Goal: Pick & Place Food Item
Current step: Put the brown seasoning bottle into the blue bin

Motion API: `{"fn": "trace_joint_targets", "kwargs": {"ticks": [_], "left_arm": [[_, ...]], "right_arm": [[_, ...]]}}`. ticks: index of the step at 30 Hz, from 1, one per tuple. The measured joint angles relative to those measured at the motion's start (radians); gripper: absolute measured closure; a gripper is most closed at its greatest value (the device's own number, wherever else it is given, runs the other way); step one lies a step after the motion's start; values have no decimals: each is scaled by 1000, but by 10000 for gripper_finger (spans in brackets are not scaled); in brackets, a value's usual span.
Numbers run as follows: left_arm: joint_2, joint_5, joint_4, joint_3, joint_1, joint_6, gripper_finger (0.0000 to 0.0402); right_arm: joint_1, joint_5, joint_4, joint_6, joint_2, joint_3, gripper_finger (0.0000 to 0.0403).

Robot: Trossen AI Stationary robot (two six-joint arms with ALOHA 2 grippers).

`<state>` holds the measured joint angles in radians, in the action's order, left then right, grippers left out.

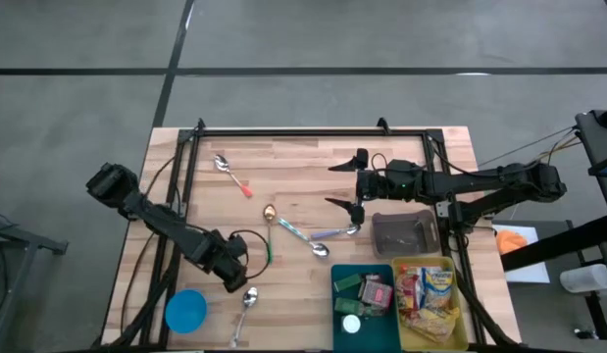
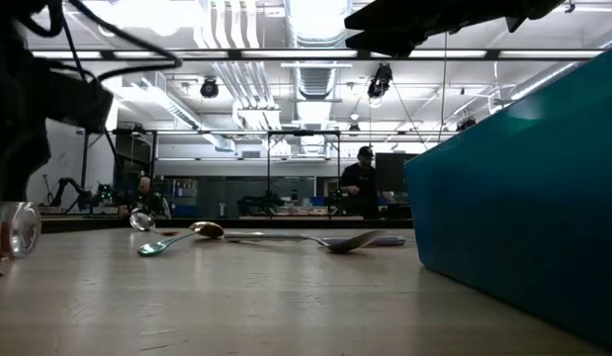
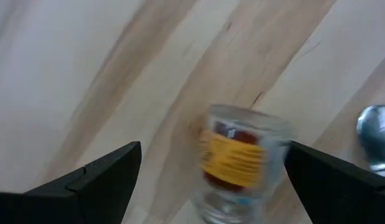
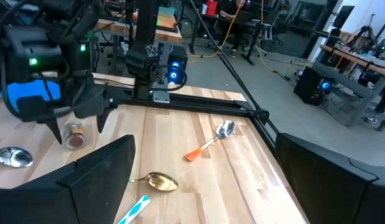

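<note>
Directly under the left wrist camera, a small glass jar (image 3: 242,165) with a yellow label and something red inside lies on its side on the wooden table (image 1: 303,162), between the spread fingers of the left gripper (image 1: 232,277), which is released and grasping nothing. Seen from the right wrist, the jar (image 4: 74,135) lies on its side just below those fingertips, so its long axis looks horizontal and a short descent should bring the fingers round it. That arm is clearly the nearer one; the right gripper (image 1: 344,184) hovers well apart over the middle of the table, fingers also spread wide and empty. Several spoons lie scattered between the two arms. Near the right arm sit three containers: a grey tray (image 1: 379,245) that looks nearly empty, a teal bin (image 1: 336,312) holding small packets and a white lid, and a yellow bin (image 1: 462,306) packed with snack bags. A blue bowl (image 1: 185,310) lies near the left arm
</note>
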<state>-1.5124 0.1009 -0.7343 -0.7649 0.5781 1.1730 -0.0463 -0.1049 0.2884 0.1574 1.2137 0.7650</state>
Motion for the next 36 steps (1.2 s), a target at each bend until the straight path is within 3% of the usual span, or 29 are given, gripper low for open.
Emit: {"fn": "trace_joint_targets", "kwargs": {"ticks": [14,36], "left_arm": [[-46,-8,73,0,0,-3,9],[-45,11,31,0,-2,56,9]], "right_arm": [[0,0,0,0,0,0,18],[0,0,0,0,0,0,18]]}}
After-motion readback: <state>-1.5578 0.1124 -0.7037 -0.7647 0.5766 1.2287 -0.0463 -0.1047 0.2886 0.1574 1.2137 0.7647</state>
